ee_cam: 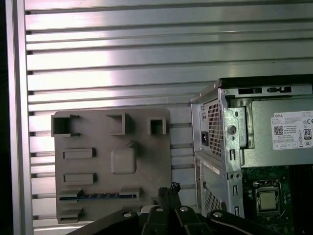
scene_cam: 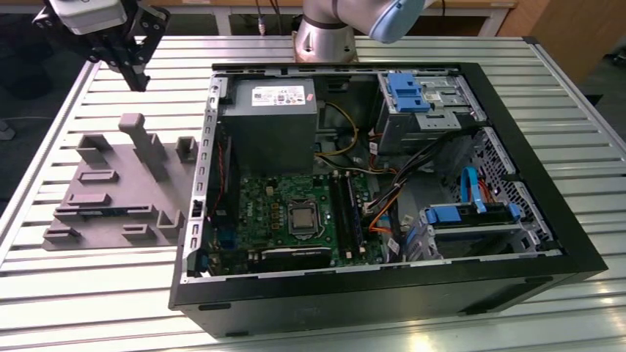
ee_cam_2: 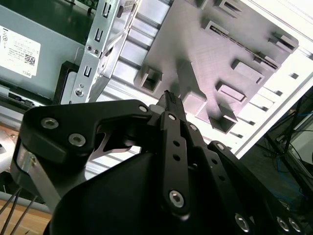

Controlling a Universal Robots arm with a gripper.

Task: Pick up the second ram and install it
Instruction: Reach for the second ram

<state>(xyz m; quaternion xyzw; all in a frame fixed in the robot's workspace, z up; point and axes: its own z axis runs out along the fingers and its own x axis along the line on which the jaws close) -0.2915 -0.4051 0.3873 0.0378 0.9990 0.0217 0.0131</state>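
The second ram stands on edge in a slot of the grey fixture block, a thin dark strip with bluish marks. In the exterior view, the ram sits near the block's front. My gripper hangs high above the table beyond the block's far end, well clear of the ram. Its fingertips are pressed together with nothing between them, and the gripper points down toward the block in both wrist views.
An open computer case lies on the slatted metal table, on the exterior view's right of the block. Inside are a grey power supply, the motherboard with long black memory slots, cables and blue drive brackets.
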